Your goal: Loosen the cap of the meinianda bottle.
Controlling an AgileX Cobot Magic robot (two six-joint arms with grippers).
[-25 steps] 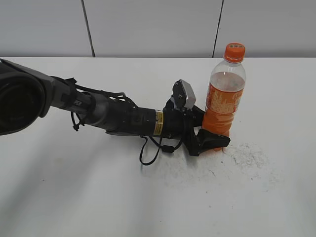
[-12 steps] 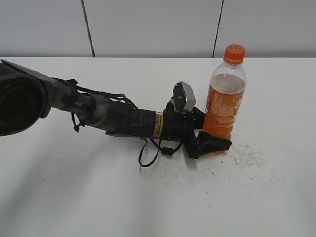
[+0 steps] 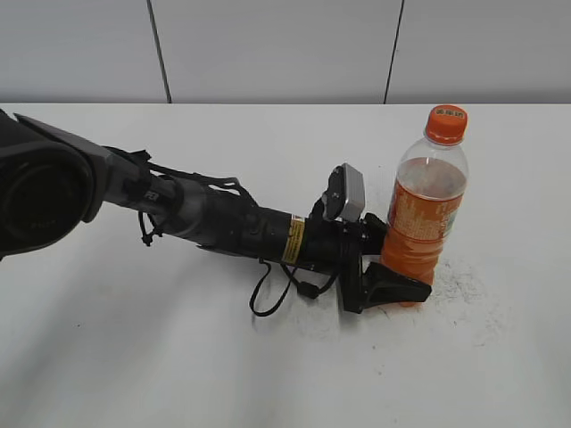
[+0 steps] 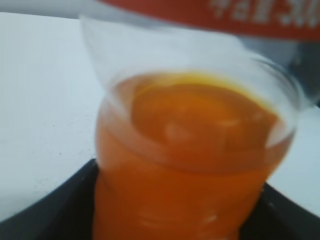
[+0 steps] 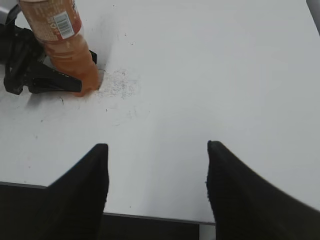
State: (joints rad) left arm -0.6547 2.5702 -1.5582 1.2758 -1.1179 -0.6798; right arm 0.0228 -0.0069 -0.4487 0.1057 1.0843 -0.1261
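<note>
White tabletop (image 3: 134, 357) is seen backed by pale wall panels (image 3: 268, 49), with a scuffed grey patch on the surface just right of the meinianda bottle (image 3: 426, 214). That bottle is found standing slightly tilted, right of centre, with its base on the table and the cap (image 3: 446, 124) seated on the neck. The left gripper (image 3: 393, 272) is closed around the bottle's lower body, one jaw passing in front near the base and the other behind; in the left wrist view the bottle (image 4: 190, 165) fills the frame between dark jaw edges. The right gripper (image 5: 157, 187) is held spread wide and empty, near the table's front edge and well apart from the bottle (image 5: 62, 42). The step in hand is judged to be bracing the bottle; no contact with the cap is made as yet. For the next move, the right gripper would need to be raised above the cap, lowered over its ribbed side, closed and turned. Open table is available between the right gripper and the bottle, and nothing is seen above the cap.
</note>
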